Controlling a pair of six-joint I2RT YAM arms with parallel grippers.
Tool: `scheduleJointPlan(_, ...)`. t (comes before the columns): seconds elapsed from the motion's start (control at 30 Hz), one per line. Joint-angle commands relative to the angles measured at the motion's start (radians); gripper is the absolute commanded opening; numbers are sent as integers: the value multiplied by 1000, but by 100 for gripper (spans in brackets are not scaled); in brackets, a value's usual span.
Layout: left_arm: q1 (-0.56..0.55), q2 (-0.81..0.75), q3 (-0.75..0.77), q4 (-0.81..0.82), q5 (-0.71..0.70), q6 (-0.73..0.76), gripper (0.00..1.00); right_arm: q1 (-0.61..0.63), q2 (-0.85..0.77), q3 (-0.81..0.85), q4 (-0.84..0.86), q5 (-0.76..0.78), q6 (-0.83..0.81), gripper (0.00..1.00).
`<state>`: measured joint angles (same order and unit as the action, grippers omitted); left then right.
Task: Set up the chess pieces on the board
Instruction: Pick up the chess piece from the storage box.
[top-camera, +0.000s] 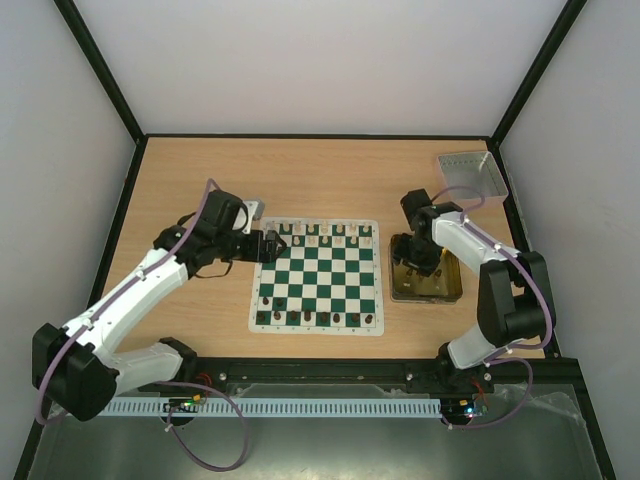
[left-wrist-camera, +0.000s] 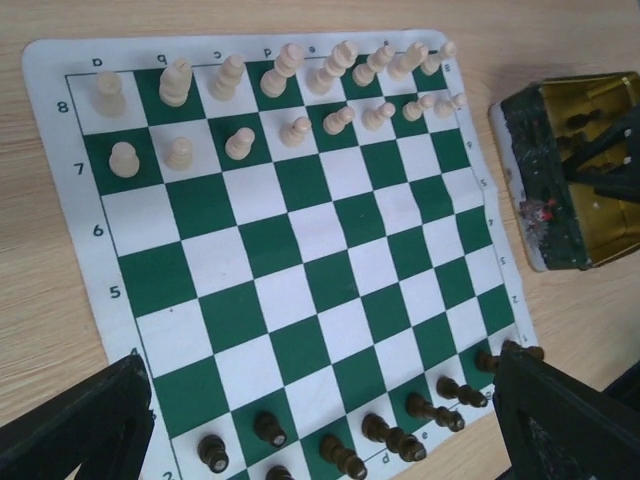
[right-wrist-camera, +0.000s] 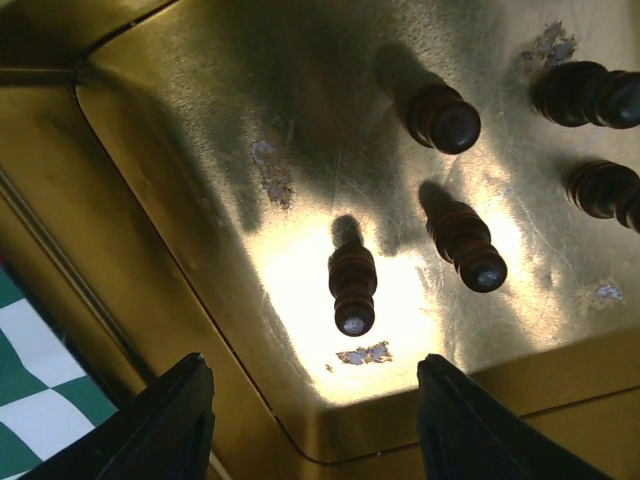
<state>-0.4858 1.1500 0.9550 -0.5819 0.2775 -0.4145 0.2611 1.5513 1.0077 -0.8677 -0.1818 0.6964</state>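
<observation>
The green and white board (top-camera: 315, 278) lies mid-table. Cream pieces (top-camera: 325, 234) fill its two far rows, and dark pieces (top-camera: 320, 318) stand along its near rows. In the left wrist view the board (left-wrist-camera: 300, 260) shows cream pieces (left-wrist-camera: 290, 65) at the top and dark pieces (left-wrist-camera: 390, 437) at the bottom. My left gripper (top-camera: 268, 243) hovers over the board's far left corner, open and empty (left-wrist-camera: 320, 430). My right gripper (top-camera: 415, 262) is open inside the yellow tray (top-camera: 450, 292). In the right wrist view it (right-wrist-camera: 315, 420) straddles a dark pawn (right-wrist-camera: 352, 290) without touching it.
The yellow tray (right-wrist-camera: 200, 150) holds several more dark pieces (right-wrist-camera: 465, 245) to the right of the pawn. Its wall (left-wrist-camera: 520, 190) stands right of the board. A grey tray (top-camera: 472, 172) sits at the far right corner. Black frame posts edge the table.
</observation>
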Motion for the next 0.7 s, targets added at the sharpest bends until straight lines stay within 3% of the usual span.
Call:
scheduleJointPlan(0.0, -8, 5, -31, 8, 5, 26, 93, 1, -27, -15, 27, 14, -4, 53)
scheduleJointPlan(0.13, -23, 20, -27, 0, -45, 30, 93, -4, -3, -2, 39, 25, -8, 50)
scheduleJointPlan(0.3, -36, 21, -35, -7, -84, 28, 93, -16, 23, -7, 55, 29, -8, 40)
scheduleJointPlan(0.67, -51, 25, -42, -8, -117, 26, 93, -25, 30, -37, 74, 23, -12, 36)
